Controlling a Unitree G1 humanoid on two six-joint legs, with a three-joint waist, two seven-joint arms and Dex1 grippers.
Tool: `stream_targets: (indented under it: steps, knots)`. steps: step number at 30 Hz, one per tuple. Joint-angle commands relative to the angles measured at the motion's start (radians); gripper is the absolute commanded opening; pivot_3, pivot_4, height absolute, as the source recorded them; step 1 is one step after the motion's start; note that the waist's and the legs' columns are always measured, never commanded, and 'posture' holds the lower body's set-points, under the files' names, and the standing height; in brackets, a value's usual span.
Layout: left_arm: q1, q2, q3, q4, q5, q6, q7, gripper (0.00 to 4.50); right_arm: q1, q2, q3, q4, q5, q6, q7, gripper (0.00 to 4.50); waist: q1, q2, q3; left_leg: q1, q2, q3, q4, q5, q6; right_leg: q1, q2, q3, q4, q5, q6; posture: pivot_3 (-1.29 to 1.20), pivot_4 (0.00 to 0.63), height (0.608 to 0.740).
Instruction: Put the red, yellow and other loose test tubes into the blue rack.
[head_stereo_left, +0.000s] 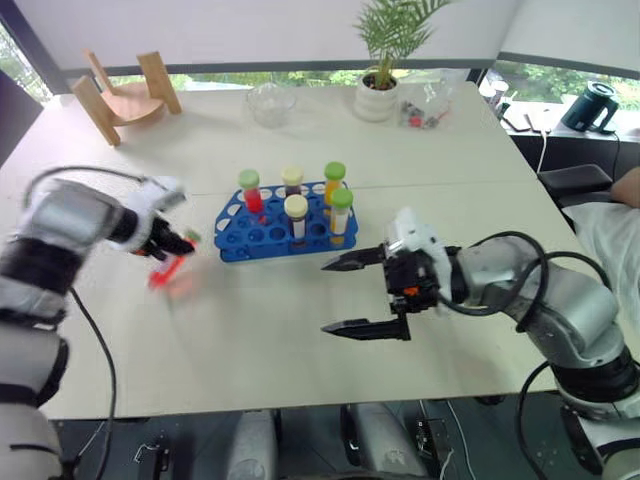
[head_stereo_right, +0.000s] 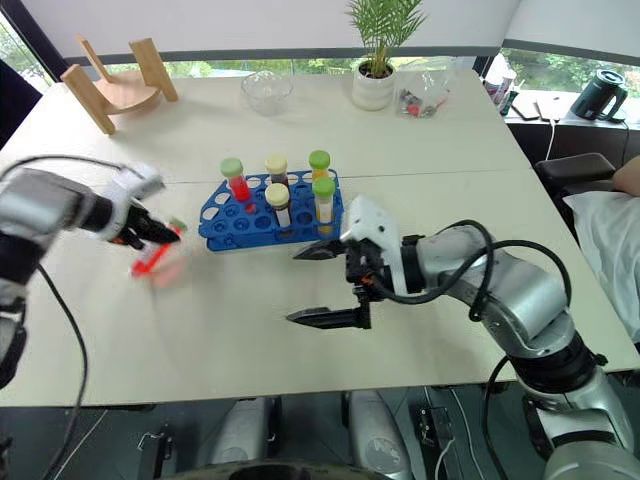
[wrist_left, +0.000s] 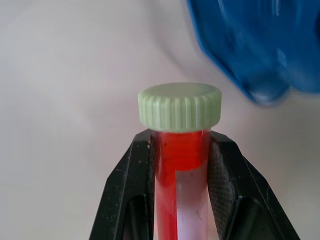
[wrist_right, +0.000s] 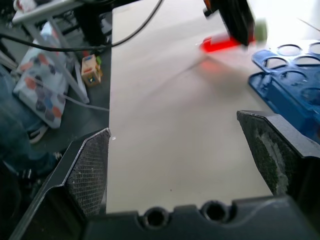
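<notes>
Gripping the red tube (wrist_left: 180, 165) just under its green cap in the clenched left hand (head_stereo_left: 172, 243) beside the blue rack (head_stereo_left: 262, 232), right hand (head_stereo_left: 365, 295) spread empty, risking a tilted insertion jamming against a hole rim.

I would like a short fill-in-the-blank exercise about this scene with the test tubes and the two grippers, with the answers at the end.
1. The left gripper is shut on a tube of ____ liquid.
2. The cap of that held tube is pale ____.
3. The fingers of the right gripper stand ____, with nothing between them.
4. The blue rack holds ____ upright tubes.

Missing words: red; green; open; five
</notes>
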Motion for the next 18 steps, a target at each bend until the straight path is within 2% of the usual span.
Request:
stream_targets:
  steps: [1,2,4,5,7,10,15,18]
  knots:
    - [-0.025,-0.031,0.438,-0.14,-0.373,0.177,-0.039,0.86,0.033,0.018,-0.064,0.081,0.004,-0.01,-0.036,4.5,0.008,-0.001,0.0,-0.001,0.0,0.0,0.001,0.0,0.0,0.0,0.0,0.0,0.0,0.0,0.0,0.0,0.15,0.74]
    - [0.016,-0.069,0.494,-0.204,-0.394,0.17,0.02,0.86,0.036,0.02,-0.083,0.08,0.026,0.003,-0.043,4.5,0.01,-0.001,0.0,-0.001,-0.001,0.0,0.001,0.0,0.0,0.001,-0.001,0.0,-0.002,0.0,0.001,0.0,0.15,0.74]
    - [0.141,-0.211,0.554,-0.396,-0.389,0.07,0.167,0.86,0.008,0.039,-0.134,0.068,0.093,0.043,-0.08,4.5,0.013,0.006,-0.003,-0.001,-0.003,0.002,0.001,0.0,0.0,0.003,-0.004,0.001,-0.003,-0.001,0.003,0.0,0.15,0.74]
    - [0.187,-0.296,0.545,-0.467,-0.38,0.01,0.215,0.86,-0.02,0.044,-0.143,0.072,0.111,0.06,-0.093,4.5,0.019,0.01,-0.004,0.001,-0.003,0.003,0.001,-0.001,0.001,0.005,-0.005,0.002,-0.004,0.0,0.005,0.0,0.15,0.74]
    - [0.247,-0.387,0.462,-0.533,-0.305,-0.103,0.238,0.86,-0.058,0.041,-0.142,0.091,0.117,0.079,-0.097,4.5,0.028,0.012,-0.004,0.007,-0.005,0.002,0.001,-0.001,0.001,0.011,-0.006,0.002,-0.003,-0.001,0.006,0.0,0.15,0.74]
    - [0.29,-0.457,0.365,-0.516,-0.211,-0.242,0.228,0.86,-0.099,0.002,-0.129,0.125,0.101,0.088,-0.058,4.5,0.026,0.001,0.0,0.007,-0.003,-0.001,0.002,0.001,-0.001,0.012,-0.001,0.001,-0.004,0.0,0.004,0.0,0.15,0.74]
    - [0.298,-0.537,0.292,-0.382,-0.105,-0.448,0.246,0.86,-0.15,-0.046,-0.109,0.176,0.073,0.082,-0.002,4.5,0.02,0.002,0.0,0.007,-0.002,0.001,0.001,0.001,-0.001,0.011,-0.001,0.002,-0.005,0.0,0.004,0.0,0.15,0.74]
    - [0.294,-0.568,0.283,-0.332,-0.089,-0.499,0.248,0.86,-0.153,-0.055,-0.108,0.173,0.072,0.087,0.004,4.5,0.022,0.002,-0.001,0.007,-0.002,0.0,0.0,0.0,-0.001,0.011,0.0,0.002,-0.005,0.0,0.004,0.0,0.15,0.74]
